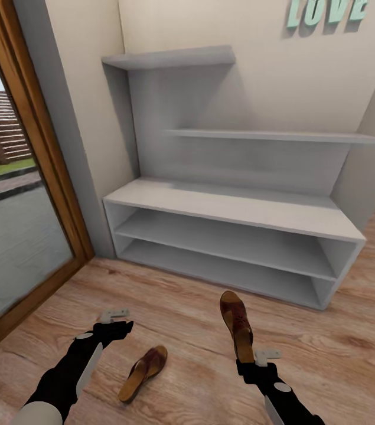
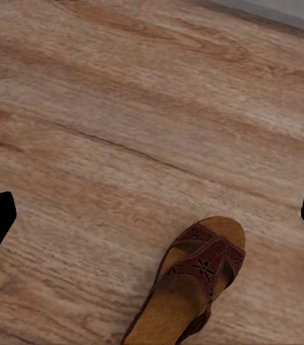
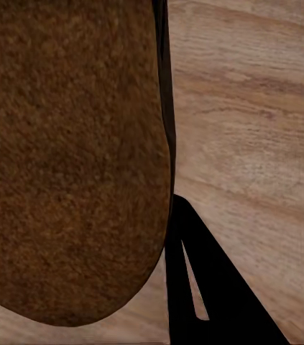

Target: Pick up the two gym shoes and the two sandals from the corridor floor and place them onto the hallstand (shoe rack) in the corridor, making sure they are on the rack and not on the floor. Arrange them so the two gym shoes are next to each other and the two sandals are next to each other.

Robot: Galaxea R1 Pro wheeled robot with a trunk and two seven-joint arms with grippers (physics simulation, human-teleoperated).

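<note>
One brown sandal (image 1: 236, 323) is lifted off the corridor floor (image 1: 341, 354), heel down and toe toward the hallstand (image 1: 228, 206). My right gripper (image 1: 248, 356) is shut on its heel. In the right wrist view its rough brown sole (image 3: 72, 158) sits against a black finger (image 3: 216, 302). The other sandal (image 1: 143, 372) lies flat on the floor between my arms, also seen as a sandal (image 2: 195, 284) below my left gripper (image 2: 152, 215). My left gripper (image 1: 115, 319) hangs open and empty to that sandal's upper left. The gym shoes are out of view.
The hallstand's bench top, two lower shelves and two stepped upper shelves (image 1: 270, 136) are bare. A wood-framed glass door (image 1: 16, 195) stands at the left. Green LOVE letters (image 1: 328, 12) hang on the wall. Wood floor stretches to the right.
</note>
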